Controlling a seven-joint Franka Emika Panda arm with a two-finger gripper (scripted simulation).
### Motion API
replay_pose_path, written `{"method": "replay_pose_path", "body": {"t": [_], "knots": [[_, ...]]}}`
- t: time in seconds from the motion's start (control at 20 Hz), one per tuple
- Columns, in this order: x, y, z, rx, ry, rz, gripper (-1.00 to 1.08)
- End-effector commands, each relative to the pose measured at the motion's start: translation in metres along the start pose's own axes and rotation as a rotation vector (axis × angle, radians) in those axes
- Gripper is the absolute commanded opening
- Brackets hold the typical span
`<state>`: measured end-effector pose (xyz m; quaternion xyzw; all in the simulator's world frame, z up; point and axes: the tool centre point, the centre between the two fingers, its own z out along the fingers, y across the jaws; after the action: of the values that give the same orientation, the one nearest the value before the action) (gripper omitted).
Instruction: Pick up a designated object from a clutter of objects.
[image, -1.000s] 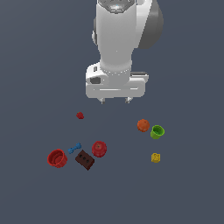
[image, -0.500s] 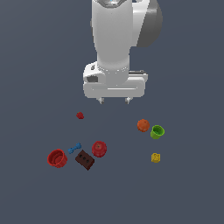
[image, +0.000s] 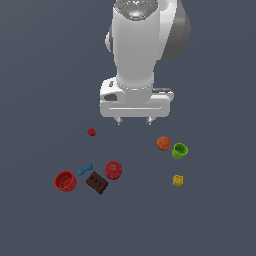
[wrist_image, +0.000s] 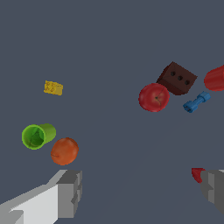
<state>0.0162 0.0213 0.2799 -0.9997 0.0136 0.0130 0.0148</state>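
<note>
The end effector (image: 134, 120), spread wide and empty, hangs well apart from the yellow block (image: 178, 180).

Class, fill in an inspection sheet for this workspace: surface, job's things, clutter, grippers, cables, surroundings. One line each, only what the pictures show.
Surface: flat dark grey floor, no marks seen.
Job's things: yellow block lying apart, nearest the green cup; nothing touches it.
Clutter: orange ball beside the green cup; on the exterior view's left, red cup, blue dumbbell piece, brown brick, red ball grouped; tiny red piece alone.
Grippers: gripper open, holding nothing, raised above the floor; fingers wide apart in the wrist view.
Cables: nothing seen.
Surroundings: nothing seen beyond the floor and the arm.
</note>
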Motion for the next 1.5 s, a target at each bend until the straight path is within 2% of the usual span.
{"method": "replay_pose_path", "body": {"t": [0.0, 0.35, 0.85, 1.15, 1.45], "knots": [[0.008, -0.007, 0.007, -0.004, 0.0, 0.007, 1.0], [0.041, -0.04, 0.038, -0.017, 0.005, 0.038, 1.0], [0.089, -0.109, 0.11, -0.03, 0.017, 0.096, 1.0], [0.105, -0.149, 0.157, -0.03, 0.023, 0.129, 1.0], [0.112, -0.177, 0.191, -0.029, 0.027, 0.153, 1.0]]}}
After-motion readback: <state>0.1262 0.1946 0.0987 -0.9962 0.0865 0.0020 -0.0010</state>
